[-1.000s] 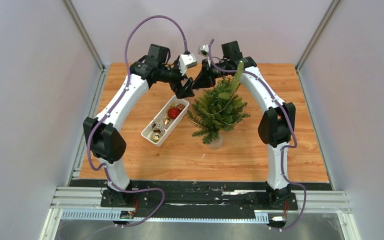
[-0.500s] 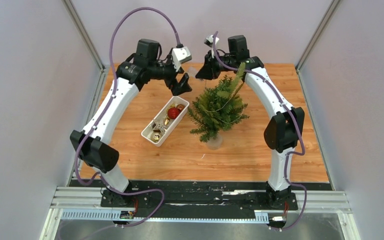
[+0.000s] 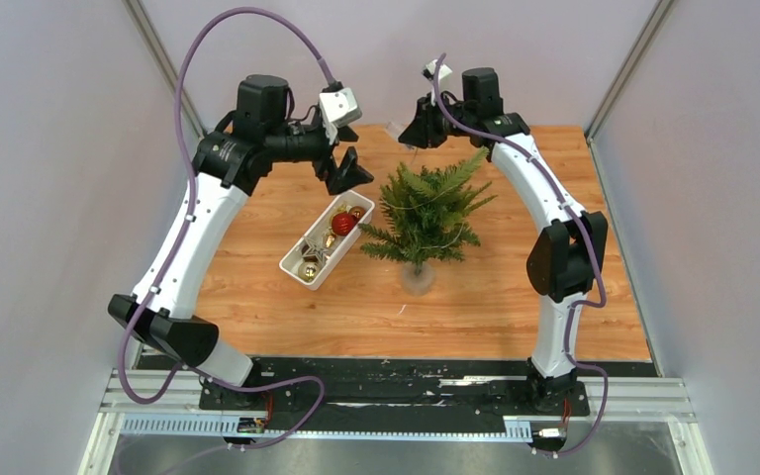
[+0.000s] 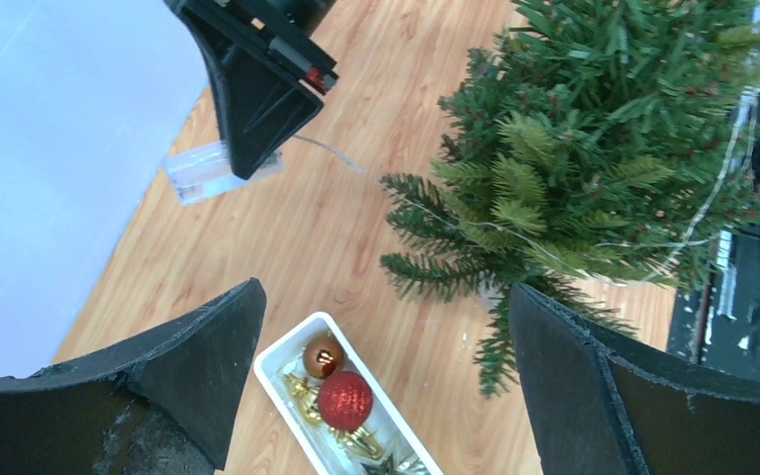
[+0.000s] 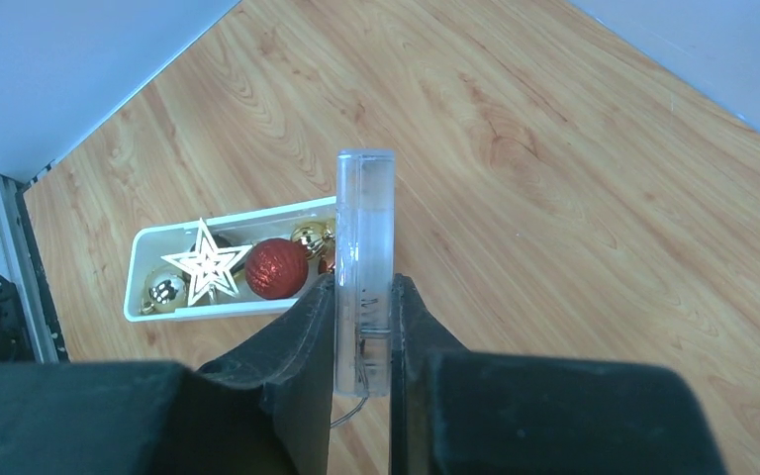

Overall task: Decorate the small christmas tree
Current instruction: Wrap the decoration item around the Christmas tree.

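Right claw (image 5: 364, 297) clenches a clear plastic box (image 5: 366, 228) upright between its fingers, high over the far side of my wooden table (image 3: 515, 297). The small christmas tree (image 3: 426, 213) stands upright mid-table, and a thin wire (image 4: 341, 156) runs from the box into its branches. Just left of the tree lies a white tray (image 3: 292, 265) holding a red bauble (image 3: 344, 224), gold balls (image 5: 163, 290) and a white star (image 5: 206, 270). Left claw (image 3: 348, 170) hangs released, jaws wide, above the tray's far end.
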Robot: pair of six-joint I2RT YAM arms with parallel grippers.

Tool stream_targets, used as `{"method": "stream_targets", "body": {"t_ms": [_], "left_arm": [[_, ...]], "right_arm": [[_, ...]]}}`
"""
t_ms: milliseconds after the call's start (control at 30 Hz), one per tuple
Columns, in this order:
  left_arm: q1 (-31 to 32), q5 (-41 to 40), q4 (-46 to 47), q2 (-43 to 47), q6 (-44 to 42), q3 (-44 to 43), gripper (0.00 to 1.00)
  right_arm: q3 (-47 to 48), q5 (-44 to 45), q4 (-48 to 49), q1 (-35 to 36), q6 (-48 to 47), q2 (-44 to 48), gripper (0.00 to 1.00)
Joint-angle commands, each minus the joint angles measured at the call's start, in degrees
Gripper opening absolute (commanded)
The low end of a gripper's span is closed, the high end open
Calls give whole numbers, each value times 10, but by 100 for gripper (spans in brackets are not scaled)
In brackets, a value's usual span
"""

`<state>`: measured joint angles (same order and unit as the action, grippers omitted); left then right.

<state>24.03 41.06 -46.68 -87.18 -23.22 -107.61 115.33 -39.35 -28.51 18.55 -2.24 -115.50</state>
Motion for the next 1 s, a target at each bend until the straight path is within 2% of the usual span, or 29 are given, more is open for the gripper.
{"method": "stream_targets", "body": {"t_ms": [0, 67, 233, 433, 633, 733, 900, 967], "left_arm": [[19, 28, -29, 31, 6, -18, 100], [47, 12, -60, 36, -8, -43, 100], [152, -88, -105, 34, -20, -97, 100], [208, -173, -99, 2, -42, -132, 100], [247, -261, -58, -33, -66, -108, 100], [247, -277, -33, -38, -71, -90, 100], [247, -238, -18, -48, -68, -69, 99], [247, -226, -16, -51, -66, -60, 88]], "right_arm": [[-5, 15, 31, -1, 35, 17, 0], [-5, 21, 32, -1, 42, 18, 0], [-8, 41, 36, -7, 68, 20, 0], [-12, 37, 49, -11, 95, 20, 0], [-26, 42, 60, -11, 112, 28, 0], [-44, 41, 70, -11, 114, 43, 0], [-63, 40, 84, -11, 126, 64, 0], [-77, 40, 89, -11, 129, 75, 0]]}}
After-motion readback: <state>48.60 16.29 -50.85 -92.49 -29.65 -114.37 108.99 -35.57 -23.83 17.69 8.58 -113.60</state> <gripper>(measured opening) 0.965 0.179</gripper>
